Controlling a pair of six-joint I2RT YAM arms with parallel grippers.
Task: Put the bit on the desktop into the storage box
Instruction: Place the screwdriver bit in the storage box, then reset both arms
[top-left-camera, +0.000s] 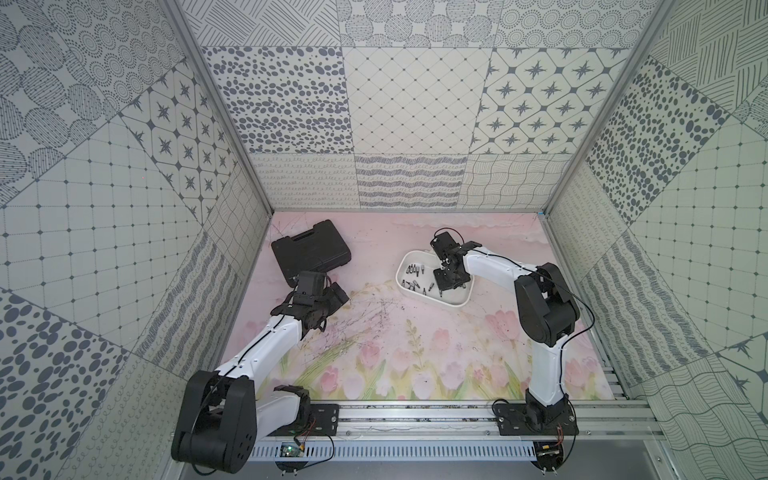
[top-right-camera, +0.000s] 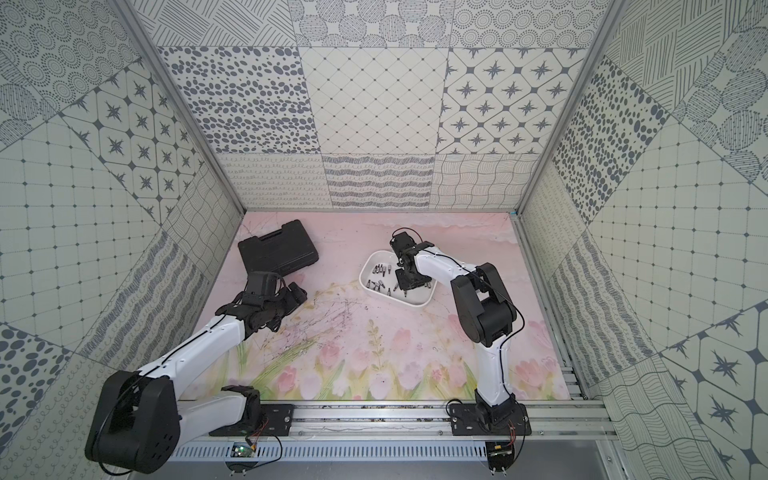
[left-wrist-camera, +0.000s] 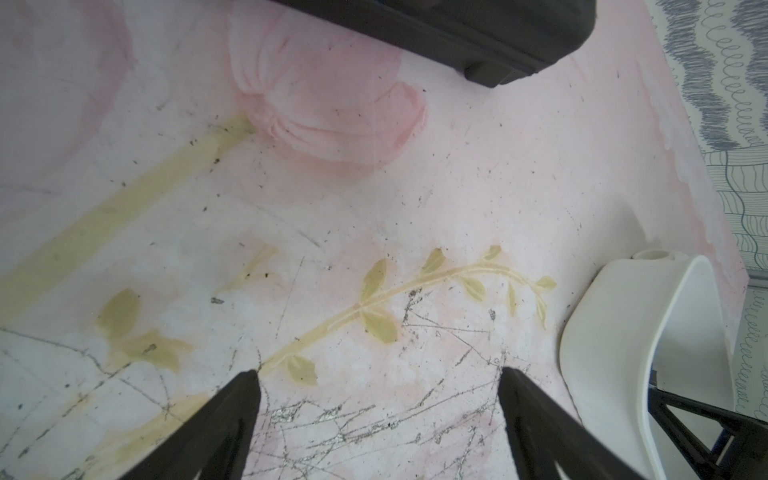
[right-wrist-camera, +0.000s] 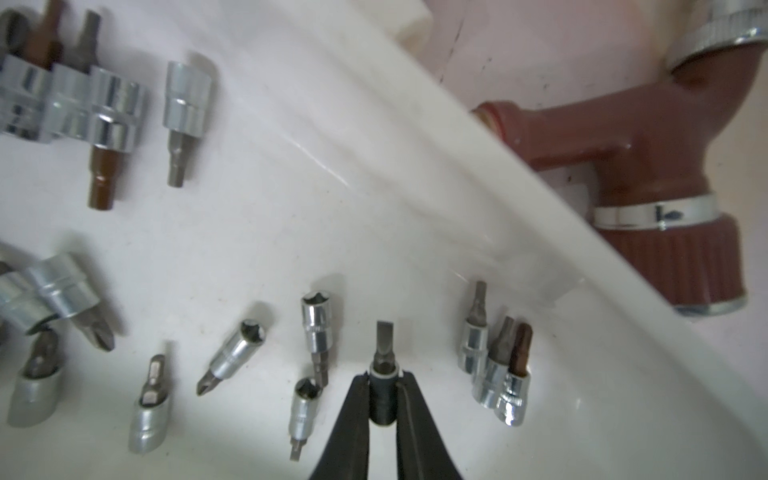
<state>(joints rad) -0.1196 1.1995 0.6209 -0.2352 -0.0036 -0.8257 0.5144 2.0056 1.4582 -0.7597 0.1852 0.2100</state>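
The right pincer (right-wrist-camera: 384, 376) was clamped on a flat-tipped bit (right-wrist-camera: 382, 338) at the lower middle of the frame, inside the white box (right-wrist-camera: 374, 187) among other bits (right-wrist-camera: 188, 108). The left pincer (left-wrist-camera: 380, 372) stood wide apart over the scratched bench (left-wrist-camera: 415, 208).

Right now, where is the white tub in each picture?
In a top view: storage box right of centre.
In a top view: storage box nearly at centre.
Left wrist: its outer wall, at the edge.
Right wrist: its floor fills the picture.
Shared landmark: the right hand holding a bit inside it.
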